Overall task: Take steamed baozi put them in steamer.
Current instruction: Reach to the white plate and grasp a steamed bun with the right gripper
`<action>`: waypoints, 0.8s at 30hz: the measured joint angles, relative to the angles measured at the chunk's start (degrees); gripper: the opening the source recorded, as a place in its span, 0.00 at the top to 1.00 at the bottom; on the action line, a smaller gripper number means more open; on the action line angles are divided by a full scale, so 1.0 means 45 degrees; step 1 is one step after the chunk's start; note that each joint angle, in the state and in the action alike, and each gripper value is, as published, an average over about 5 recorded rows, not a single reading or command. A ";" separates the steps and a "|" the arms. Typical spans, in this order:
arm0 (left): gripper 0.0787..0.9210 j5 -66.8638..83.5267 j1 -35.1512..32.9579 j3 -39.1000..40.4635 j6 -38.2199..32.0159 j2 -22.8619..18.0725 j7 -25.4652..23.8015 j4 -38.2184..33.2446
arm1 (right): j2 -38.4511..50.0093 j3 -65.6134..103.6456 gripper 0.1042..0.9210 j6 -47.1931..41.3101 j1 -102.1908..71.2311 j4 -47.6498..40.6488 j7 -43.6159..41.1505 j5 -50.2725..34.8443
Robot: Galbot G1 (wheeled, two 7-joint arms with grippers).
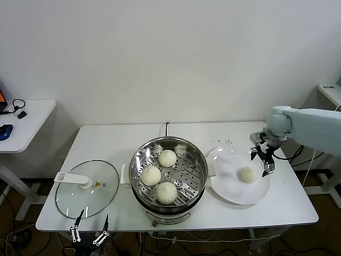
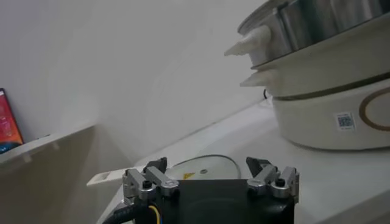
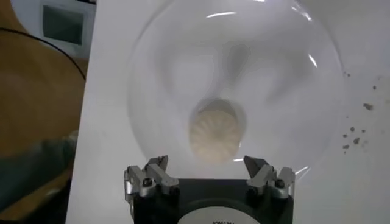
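Spread wide and empty, the right gripper point(image 3: 210, 176) hangs directly over the last small pleated cream-white bun point(image 3: 214, 134) on the flat round white plate point(image 1: 226, 186). Three buns already sit in the shiny round stainless-steel steamer point(image 1: 198, 181), leftward of the plate. Parked low at the table's front edge, the left gripper point(image 1: 90, 228) is also open and lies farther off.

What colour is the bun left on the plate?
Creamy white, with a pleated top. The last baozi on the white plate shows best in the right wrist view.
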State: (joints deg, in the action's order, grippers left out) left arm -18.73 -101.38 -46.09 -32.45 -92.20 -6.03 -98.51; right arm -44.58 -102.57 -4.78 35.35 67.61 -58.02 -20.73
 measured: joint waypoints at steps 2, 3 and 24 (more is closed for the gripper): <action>0.12 -0.0030 -0.0006 0.0007 0.0000 0.0000 0.0001 0.0006 | -0.0061 0.0400 0.12 0.0001 -0.0473 -0.0291 0.0060 0.0129; 0.12 -0.0040 -0.0011 0.0008 -0.0001 0.0000 0.0002 0.0009 | -0.0095 0.0592 0.12 0.0003 -0.0694 -0.0436 0.0092 0.0187; 0.12 -0.0063 -0.0083 -0.0010 -0.0024 0.0000 0.0031 0.0031 | -0.0549 0.2696 0.12 0.0014 -0.3131 -0.2054 0.0279 0.0793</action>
State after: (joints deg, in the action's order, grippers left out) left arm -19.01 -101.75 -46.13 -32.56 -92.20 -5.89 -98.37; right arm -47.06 -90.43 -4.72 21.27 58.36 -56.76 -17.16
